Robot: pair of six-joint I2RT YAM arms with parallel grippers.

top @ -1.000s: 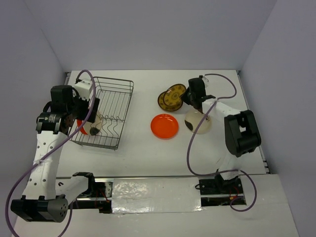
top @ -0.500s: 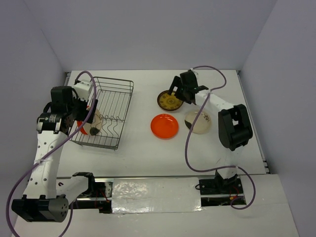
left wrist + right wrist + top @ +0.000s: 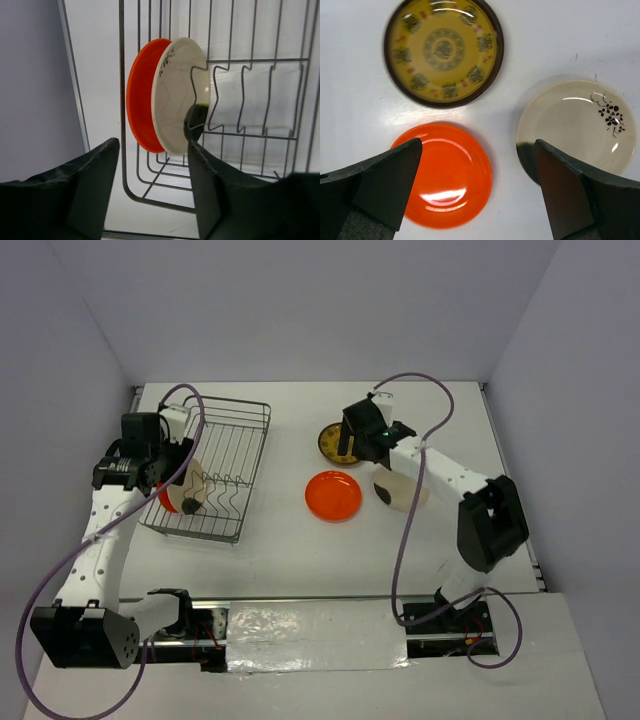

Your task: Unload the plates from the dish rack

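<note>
The dish rack (image 3: 236, 406) stands at the left. Two plates stand on edge at its left end, an orange-red one (image 3: 141, 100) and a cream one (image 3: 177, 92) with a dark blotch. My left gripper (image 3: 154, 143) is open astride their lower edges. Its right finger (image 3: 205, 180) is close to the blotch and its left finger is clear of the orange plate. Three plates lie flat on the table: brown with gold pattern (image 3: 443, 52), orange-red (image 3: 445, 175) and cream (image 3: 576, 127). Above them my right gripper (image 3: 477, 144) hangs open and empty.
White walls close the table on three sides. The rack's wavy wire dividers (image 3: 250, 95) run to the right of the standing plates. In the top view my right arm (image 3: 440, 472) crosses over the cream plate on the table, and purple cables loop off both arms.
My right gripper has opened and let go of the brown patterned plate, which now lies flat, and has turned. My left gripper has moved onto the standing plates and its jaws have narrowed.
</note>
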